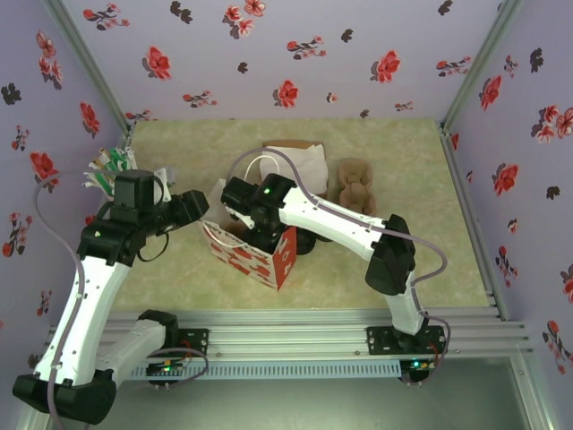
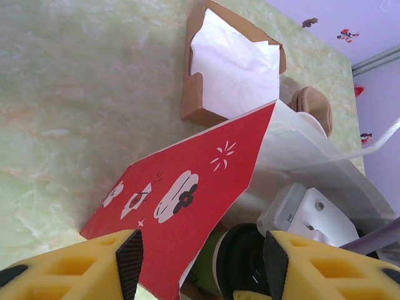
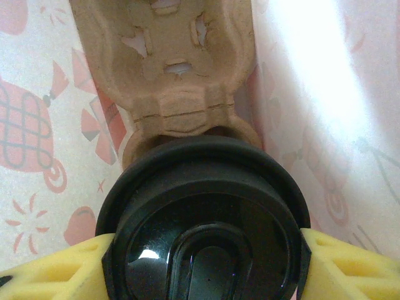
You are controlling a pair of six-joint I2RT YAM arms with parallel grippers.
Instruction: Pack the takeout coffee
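1. The left arm [image 1: 81, 296] rises from its base at the near left corner and bends at the elbow. It reaches forward and right, so its wrist ends at the left rim of the red paper bag [image 1: 269, 264].
2. The left gripper [image 2: 201, 265] has its jaws apart. The bag's red printed wall runs down between the two yellow fingers, just beside one black pad [image 2: 129, 262], and is not pinched.
3. The right arm [image 1: 345, 228] climbs from its base at the near right and folds at the elbow. It stretches left across the table [image 1: 179, 278], its wrist tipped down into the bag's open mouth.
4. The right gripper [image 3: 206, 259] is clamped on the takeout coffee [image 3: 203, 212], with one yellow finger on either side of the black lid [image 3: 187, 181].
5. The coffee is inside the bag and upright. Its lid faces up at the wrist camera, its long axis runs straight down into the bag, and the cup wall is hidden under the lid.
6. Just beyond the lid lies a pulp carrier [image 3: 178, 69] between the bag's white inner walls. The cup is at the carrier's nearest round well, but it cannot be told whether it is seated there.
7. Farther back on the table stands a brown box of white napkins [image 1: 291, 157]. A stack of brown pulp trays [image 1: 355, 184] stands to its right.
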